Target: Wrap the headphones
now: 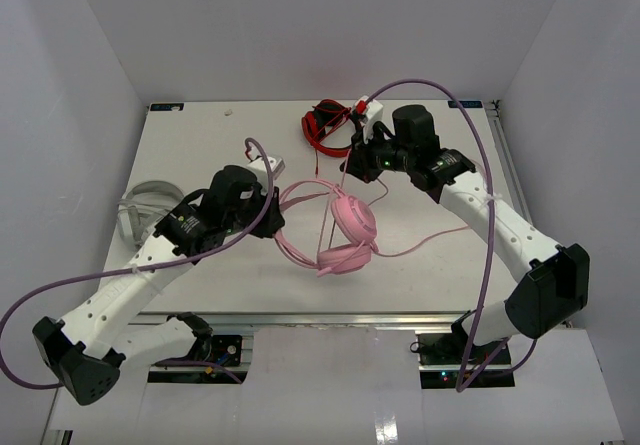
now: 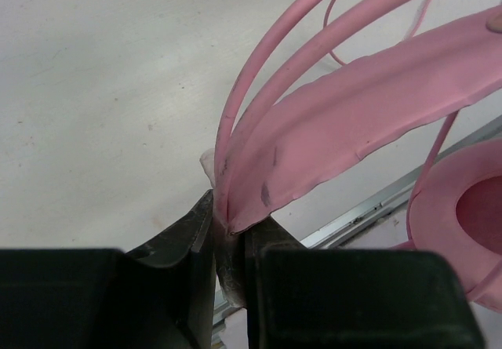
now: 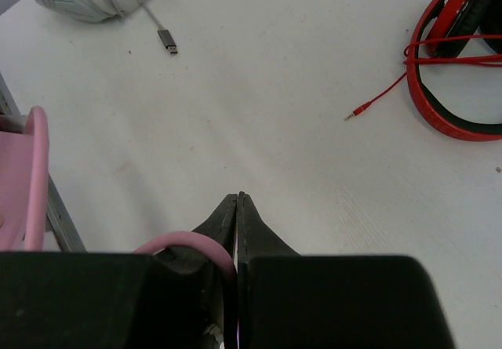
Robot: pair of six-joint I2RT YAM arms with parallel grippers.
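Observation:
The pale pink headphones (image 1: 347, 227) are held up over the table's middle, ear cups toward the right. My left gripper (image 1: 274, 205) is shut on the pink headband (image 2: 345, 121), which is pinched between its jaws in the left wrist view (image 2: 231, 227). My right gripper (image 1: 348, 168) stands behind the headphones and is shut on the thin pink cable (image 3: 188, 245), which loops out on the left of its closed fingers (image 3: 238, 201). More cable (image 1: 440, 235) trails over the table to the right of the ear cups.
Red-and-black headphones (image 1: 328, 125) with a red cable lie at the back centre, close behind my right gripper; they also show in the right wrist view (image 3: 459, 67). Light grey-white headphones (image 1: 148, 205) lie at the left edge, beside my left arm. The table's metal front rail (image 1: 350, 317) is close.

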